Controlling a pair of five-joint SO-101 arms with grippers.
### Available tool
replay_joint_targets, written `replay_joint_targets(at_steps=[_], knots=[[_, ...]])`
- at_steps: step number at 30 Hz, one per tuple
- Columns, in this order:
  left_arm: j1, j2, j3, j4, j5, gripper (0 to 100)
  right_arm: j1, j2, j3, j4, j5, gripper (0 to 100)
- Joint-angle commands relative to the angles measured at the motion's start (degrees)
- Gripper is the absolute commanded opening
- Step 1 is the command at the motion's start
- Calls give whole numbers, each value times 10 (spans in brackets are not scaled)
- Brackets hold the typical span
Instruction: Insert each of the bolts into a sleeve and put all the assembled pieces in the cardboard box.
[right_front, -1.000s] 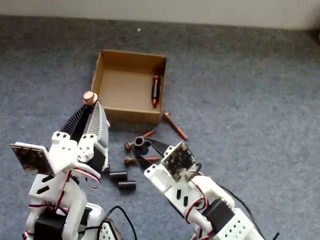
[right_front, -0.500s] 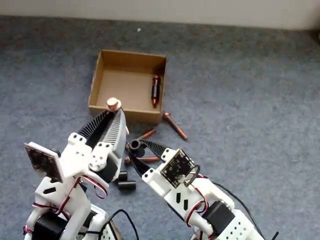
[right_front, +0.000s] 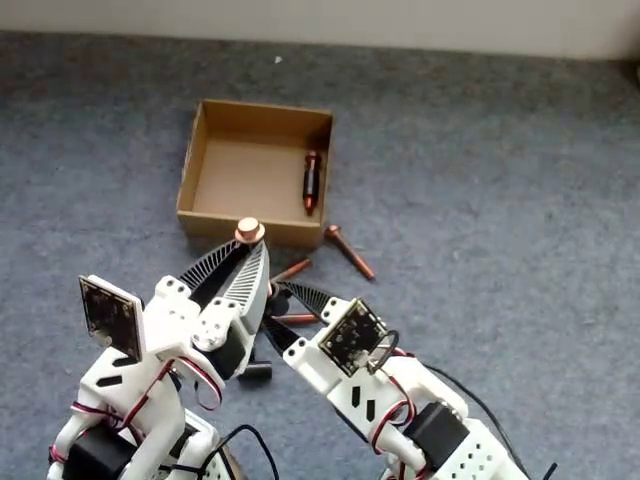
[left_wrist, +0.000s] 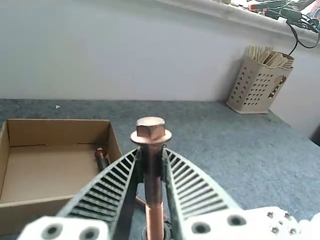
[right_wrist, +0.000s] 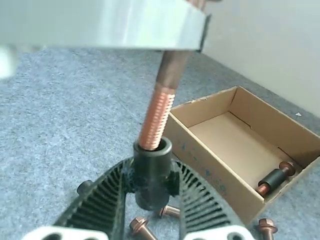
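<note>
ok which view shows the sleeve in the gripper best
Right wrist view: the sleeve stands upright in the right gripper, open top clear, with the threaded end of the bolt at its mouth. In the high view the left gripper covers most of it. The left wrist view shows at most a dark edge below the bolt's shaft.

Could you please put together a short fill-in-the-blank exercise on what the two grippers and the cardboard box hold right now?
1. The left gripper is shut on a copper bolt whose head points ____.
2. The bolt's threaded tip sits in the top of a ____-coloured sleeve, held in the right gripper.
3. The cardboard box contains ____ assembled piece.
Missing words: up; black; one.
</note>
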Motion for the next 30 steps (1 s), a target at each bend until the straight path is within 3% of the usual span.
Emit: replay_joint_targets(at_steps=[1, 18, 25, 30], knots=[[9, -4, -24, 10, 8, 6, -2, -13, -16, -17, 1, 5], [9, -4, 22, 15, 57, 6, -2, -13, -61, -15, 0, 5], [72, -4, -15, 106, 55, 6, -2, -12, -67, -15, 0, 5], [77, -4, -11, 133, 55, 6, -2, -13, -70, -15, 0, 5]])
